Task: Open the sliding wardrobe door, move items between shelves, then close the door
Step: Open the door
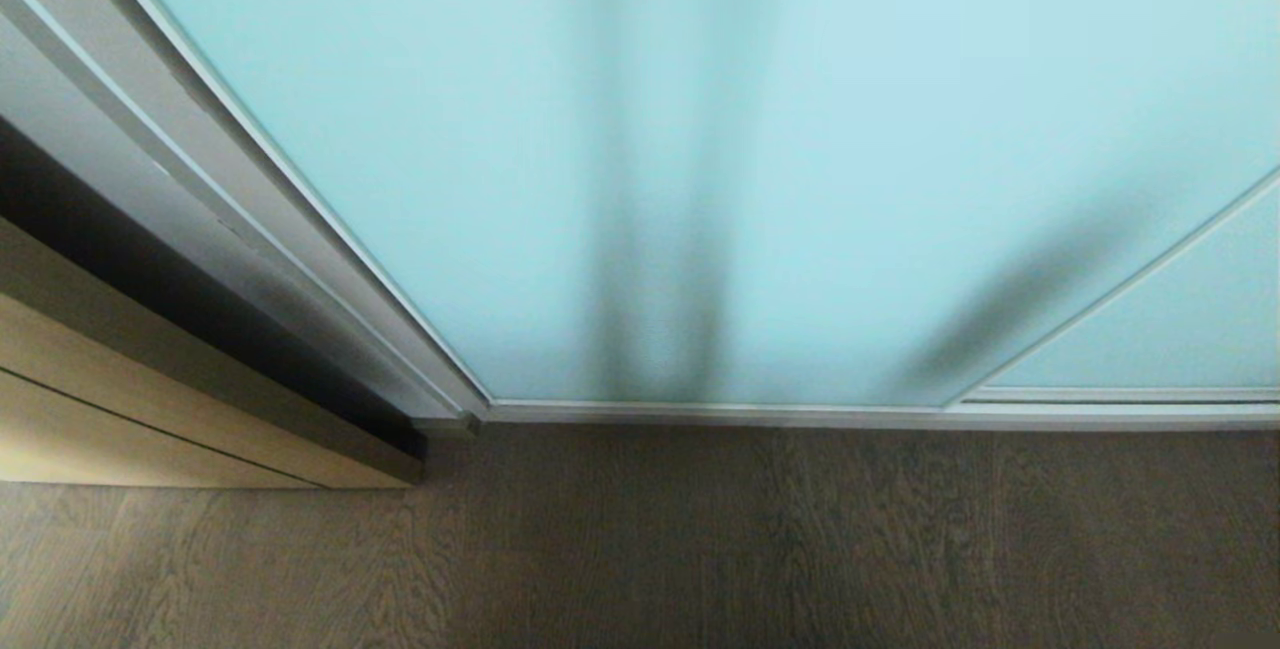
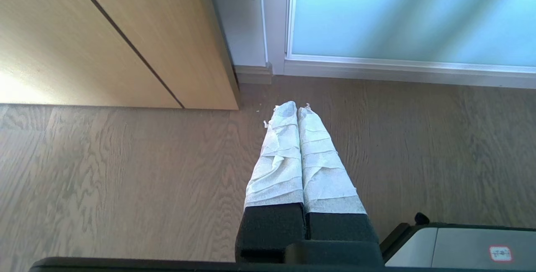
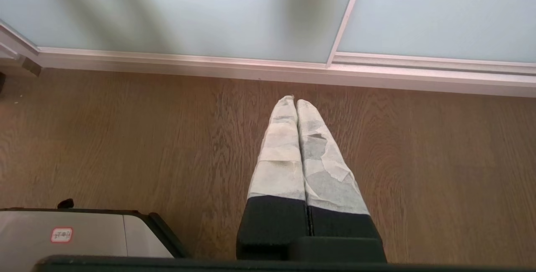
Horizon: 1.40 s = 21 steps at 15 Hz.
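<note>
The sliding wardrobe door (image 1: 800,149) is a frosted pale aqua glass panel in a thin silver frame; it fills the head view and stands closed, down to the floor rail. It also shows in the left wrist view as the door (image 2: 410,12) and in the right wrist view as the door (image 3: 188,8). My left gripper (image 2: 297,107) hangs shut over the wooden floor, its white-wrapped fingers pressed together and empty. My right gripper (image 3: 295,101) hangs the same way, shut and empty, short of the door's bottom rail. The items and the shelves are hidden behind the glass. Neither arm shows in the head view.
A tan wood-grain cabinet (image 1: 120,399) stands to the left of the wardrobe, with a dark gap beside the frame. A second glass panel (image 1: 1180,329) overlaps at the right. Grey-brown wooden floor (image 1: 700,549) lies in front. My base's edge (image 2: 460,247) shows beside each gripper.
</note>
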Tool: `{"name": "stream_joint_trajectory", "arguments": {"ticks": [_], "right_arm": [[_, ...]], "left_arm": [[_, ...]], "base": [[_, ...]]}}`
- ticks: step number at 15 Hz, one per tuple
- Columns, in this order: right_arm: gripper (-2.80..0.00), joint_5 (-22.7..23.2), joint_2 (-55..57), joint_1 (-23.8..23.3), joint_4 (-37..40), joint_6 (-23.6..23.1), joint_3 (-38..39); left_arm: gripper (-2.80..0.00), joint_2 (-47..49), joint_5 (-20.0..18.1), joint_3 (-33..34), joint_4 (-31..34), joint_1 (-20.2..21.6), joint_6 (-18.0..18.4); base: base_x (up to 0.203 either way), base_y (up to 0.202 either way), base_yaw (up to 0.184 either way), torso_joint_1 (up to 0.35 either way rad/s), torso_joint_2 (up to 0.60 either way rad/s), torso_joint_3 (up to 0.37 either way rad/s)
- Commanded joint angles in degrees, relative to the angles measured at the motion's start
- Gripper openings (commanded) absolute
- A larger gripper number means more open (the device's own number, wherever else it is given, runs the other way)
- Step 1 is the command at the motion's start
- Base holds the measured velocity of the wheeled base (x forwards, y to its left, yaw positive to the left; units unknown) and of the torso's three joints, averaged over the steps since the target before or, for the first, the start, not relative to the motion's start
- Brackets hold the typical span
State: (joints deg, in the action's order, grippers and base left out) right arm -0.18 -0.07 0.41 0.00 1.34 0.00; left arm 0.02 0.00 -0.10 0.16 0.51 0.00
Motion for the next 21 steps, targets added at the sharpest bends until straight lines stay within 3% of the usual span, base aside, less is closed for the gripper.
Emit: {"name": "stream_joint_trajectory", "arguments": {"ticks": [1,13,15,18,21], "right_arm": [[-2.8,0.0,-0.1,0.02,0.0,-0.02,0.0],[-2.8,-0.06,-0.09,0.02,-0.53,-1.0,-0.1],[-2.8,0.35,0.11,0.02,0.03,1.14,-5.47],[-2.8,3.23,3.03,0.02,7.6,5.44,-21.64],[-2.8,6.68,13.75,0.52,12.7,10.1,-34.19]], "left_arm": [[-2.8,-0.11,0.0,0.01,0.02,0.02,0.0],[-2.8,-0.11,0.0,0.01,0.02,0.02,0.0],[-2.8,-0.11,0.0,0.01,0.02,0.02,0.0],[-2.8,-0.11,0.0,0.01,0.02,0.02,0.0],[-2.8,-0.11,0.0,0.01,0.02,0.02,0.0]], "base": [[0.0,0.0,0.0,0.0,0.0,0.0],[0.0,0.0,0.0,0.0,0.0,0.0],[0.0,0.0,0.0,0.0,0.0,0.0],[0.0,0.0,0.0,0.0,0.0,0.0],[0.0,0.0,0.0,0.0,0.0,0.0]]}}
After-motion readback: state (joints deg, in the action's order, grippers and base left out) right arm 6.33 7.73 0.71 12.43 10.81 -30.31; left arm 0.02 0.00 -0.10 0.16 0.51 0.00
